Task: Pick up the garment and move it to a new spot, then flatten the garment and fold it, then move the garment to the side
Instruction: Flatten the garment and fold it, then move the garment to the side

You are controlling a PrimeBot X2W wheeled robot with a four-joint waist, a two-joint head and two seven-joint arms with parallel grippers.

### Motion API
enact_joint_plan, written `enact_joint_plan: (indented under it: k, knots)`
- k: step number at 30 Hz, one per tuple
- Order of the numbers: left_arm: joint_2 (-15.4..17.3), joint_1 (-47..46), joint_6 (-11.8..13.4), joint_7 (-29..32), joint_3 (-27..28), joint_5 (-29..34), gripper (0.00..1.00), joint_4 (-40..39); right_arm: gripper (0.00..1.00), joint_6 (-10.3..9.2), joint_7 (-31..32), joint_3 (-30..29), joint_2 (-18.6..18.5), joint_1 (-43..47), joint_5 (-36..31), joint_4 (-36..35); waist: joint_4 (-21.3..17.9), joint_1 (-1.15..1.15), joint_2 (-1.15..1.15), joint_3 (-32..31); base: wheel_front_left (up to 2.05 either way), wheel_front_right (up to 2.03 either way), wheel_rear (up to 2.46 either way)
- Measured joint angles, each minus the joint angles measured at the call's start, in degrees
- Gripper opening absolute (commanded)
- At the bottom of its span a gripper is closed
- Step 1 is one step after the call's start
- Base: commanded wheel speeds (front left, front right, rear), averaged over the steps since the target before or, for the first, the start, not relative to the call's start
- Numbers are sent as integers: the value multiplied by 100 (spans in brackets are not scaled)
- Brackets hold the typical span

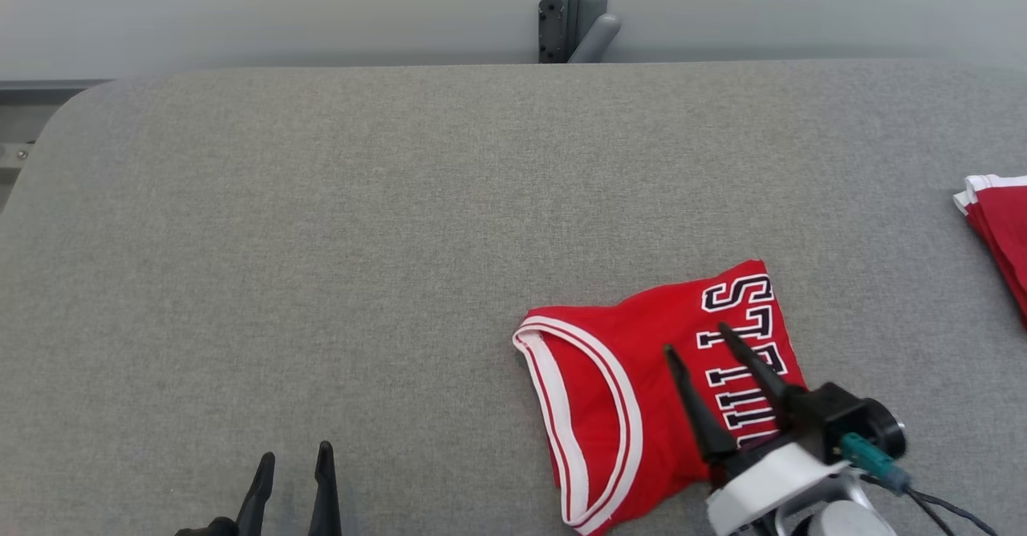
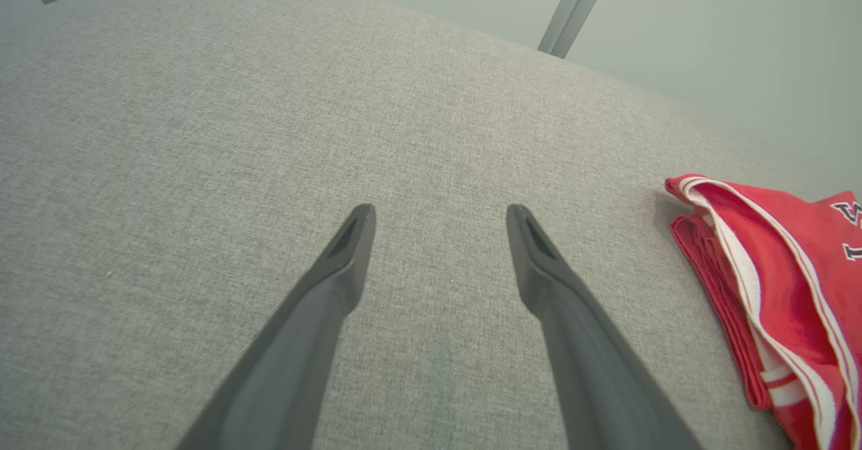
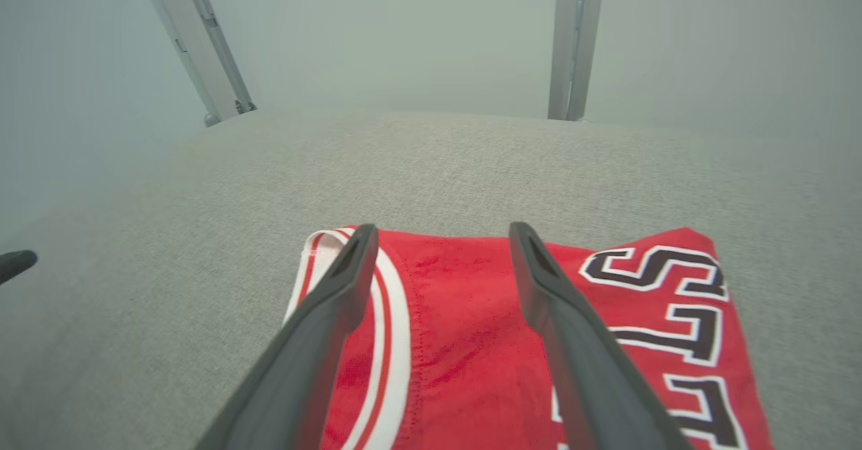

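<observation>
The garment (image 1: 642, 383) is a red jersey with white trim and black lettering, folded into a compact shape on the grey table at the lower right of the head view. My right gripper (image 1: 696, 339) hovers over it with its two fingers apart and nothing between them; in the right wrist view the garment (image 3: 465, 329) lies under the open right gripper (image 3: 441, 234). My left gripper (image 1: 294, 453) stands open at the bottom left, away from the cloth. The left wrist view shows the open left gripper (image 2: 441, 214) over bare table, with the garment (image 2: 774, 288) at the right.
A second red and white cloth (image 1: 999, 231) lies at the right edge of the grey table (image 1: 321, 239). A grey post (image 1: 566, 10) stands behind the table's far edge.
</observation>
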Motion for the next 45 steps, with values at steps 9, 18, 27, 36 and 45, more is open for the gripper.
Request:
enact_joint_plan:
  k: [9,18,27,36,45]
  knots:
    - [-1,103,-2,0,104,102,100,-89,100,0,-3,-1965,-21,1196,-386,-956,-319,0,0,-265,0,0,0]
    - [-2,267,-87,0,218,337,100,-79,100,0,-3,-2593,-25,1638,-233,-402,-375,0,0,-691,0,0,0]
    - [-1,354,-180,0,415,519,100,-178,100,0,-3,-2486,2,1694,-183,-202,-304,0,0,-928,0,0,0]
    - [-1,366,-211,0,425,548,100,-235,100,0,-3,-2263,-59,1489,-178,-183,-242,0,0,-932,0,0,0]
    - [-1,398,-204,0,389,489,100,-256,100,0,1210,-2095,-48,710,993,-13,-203,0,0,-834,0,0,0]
